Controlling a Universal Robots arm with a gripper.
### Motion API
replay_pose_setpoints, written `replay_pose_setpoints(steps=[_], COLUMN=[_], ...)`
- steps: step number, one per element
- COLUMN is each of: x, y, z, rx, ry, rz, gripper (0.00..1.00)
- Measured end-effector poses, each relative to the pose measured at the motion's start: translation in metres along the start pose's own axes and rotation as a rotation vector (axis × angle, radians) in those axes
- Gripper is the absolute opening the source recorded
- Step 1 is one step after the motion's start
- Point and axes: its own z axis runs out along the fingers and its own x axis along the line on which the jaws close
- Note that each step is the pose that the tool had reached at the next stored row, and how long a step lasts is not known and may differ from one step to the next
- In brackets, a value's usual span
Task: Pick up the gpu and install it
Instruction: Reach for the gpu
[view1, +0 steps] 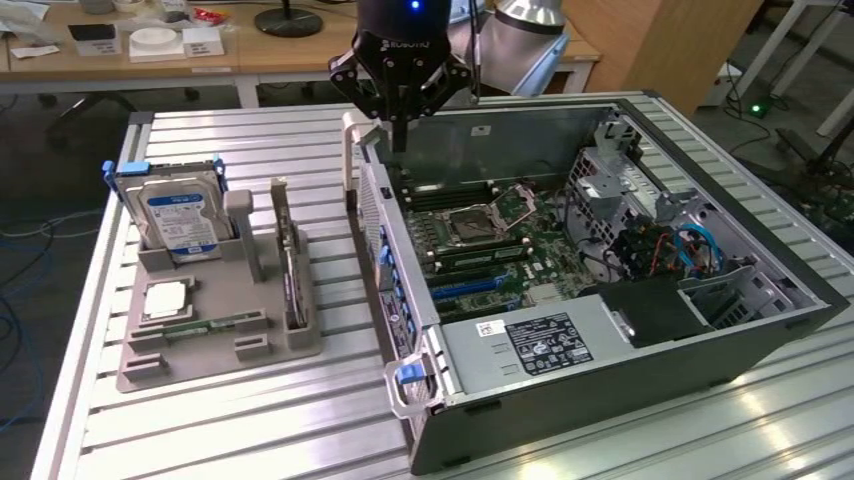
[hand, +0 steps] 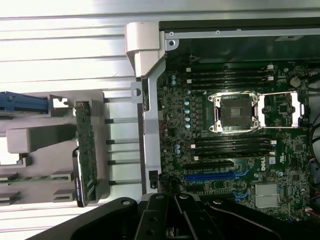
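The gpu is a thin dark card standing on edge in a slot of the grey holder, on the exterior view's left. The wrist view shows the gpu edge-on beside the computer case wall. My gripper hangs above the far left corner of the open computer case. Its fingers are shut together and hold nothing. It is well apart from the gpu, higher and farther back. The motherboard lies exposed, with a blue slot and an open processor socket.
A silver hard drive with a blue label stands in the holder's back. A processor chip and a memory stick lie in front of it. The slatted metal table carries everything. A wooden desk stands behind.
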Motion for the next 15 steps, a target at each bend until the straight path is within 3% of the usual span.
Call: replay_pose_setpoints(steps=[15], x=[0.0093], y=[-0.0010], z=[-0.0003], rx=[0.0000], ry=[0.0000], rz=[0.000], gripper=[0.11])
